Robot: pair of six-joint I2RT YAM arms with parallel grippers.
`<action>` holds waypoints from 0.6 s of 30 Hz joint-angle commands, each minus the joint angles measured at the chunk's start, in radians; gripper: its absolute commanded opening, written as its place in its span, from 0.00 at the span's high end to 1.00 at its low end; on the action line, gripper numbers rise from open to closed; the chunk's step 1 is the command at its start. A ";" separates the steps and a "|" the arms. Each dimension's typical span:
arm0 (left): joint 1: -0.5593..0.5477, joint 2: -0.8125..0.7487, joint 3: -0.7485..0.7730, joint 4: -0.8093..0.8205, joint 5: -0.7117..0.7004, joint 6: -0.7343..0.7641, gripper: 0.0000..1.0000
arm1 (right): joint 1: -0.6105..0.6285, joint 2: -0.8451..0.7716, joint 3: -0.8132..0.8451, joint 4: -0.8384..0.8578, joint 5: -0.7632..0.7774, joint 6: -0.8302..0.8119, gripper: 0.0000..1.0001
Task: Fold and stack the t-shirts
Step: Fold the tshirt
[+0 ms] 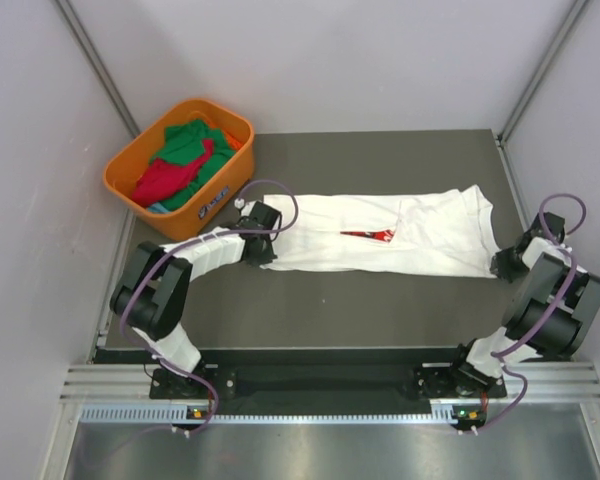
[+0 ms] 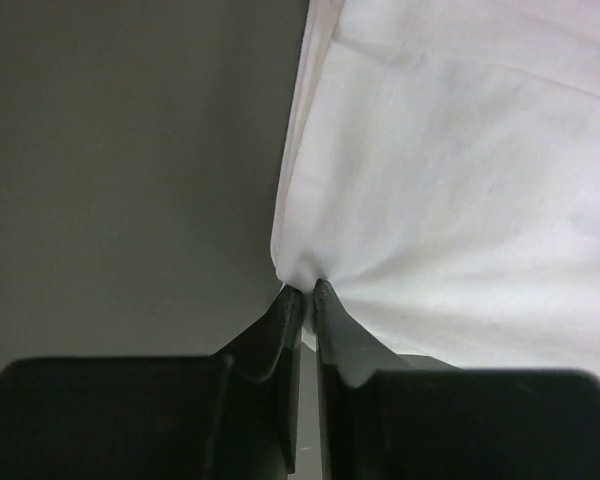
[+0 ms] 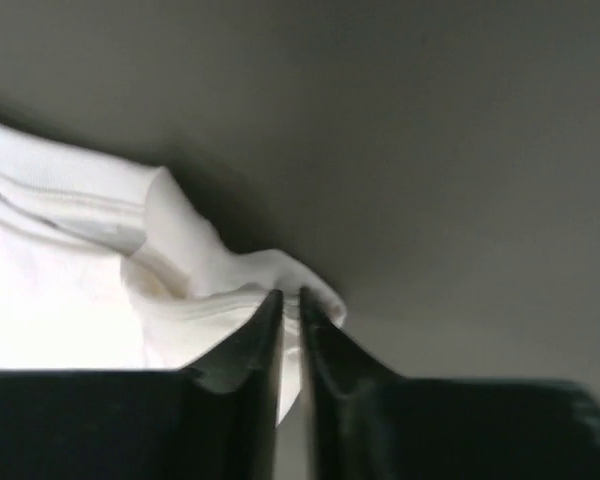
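1. The white t-shirt lies flat across the middle of the worktop, a long band running from 9 o'clock to 3 o'clock.
2. My left claw is clamped on the shirt's edge at the 9 o'clock end. The jaws stand almost together, and the cloth puckers where it meets them.
3. My right claw is pinched on a bunched, stitched corner at the 3 o'clock end, near the 6 o'clock side.
4. I judge this to be the start of a fold, with both ends gripped and nothing lifted yet.
5. To do it well, I would raise both claws together and level, with the cloth lightly taut between them. I would carry the near edge toward 12 o'clock and lay it edge on edge before letting go.
6. The right grip holds only a small bunch, so I would lift slowly in case it slips.
7. The orange basket at 10 o'clock holds a green t-shirt and a red t-shirt, both waiting.
8. Only a sliver of the red print shows, and I cannot read any writing on it.
9. A dark mark on the basket's side is too small to read.
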 commanded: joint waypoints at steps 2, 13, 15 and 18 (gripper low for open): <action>0.008 0.079 0.031 -0.039 -0.088 0.007 0.97 | -0.018 0.050 0.005 0.051 0.064 -0.039 1.00; 0.003 -0.017 -0.009 -0.165 -0.090 -0.014 1.00 | -0.028 -0.026 0.008 -0.041 0.133 -0.134 1.00; -0.001 -0.034 -0.018 -0.180 -0.091 -0.028 0.91 | -0.028 -0.043 0.001 -0.044 0.139 -0.142 1.00; -0.006 -0.059 -0.034 -0.201 -0.079 -0.034 0.69 | -0.028 -0.043 0.027 -0.074 0.148 -0.161 0.87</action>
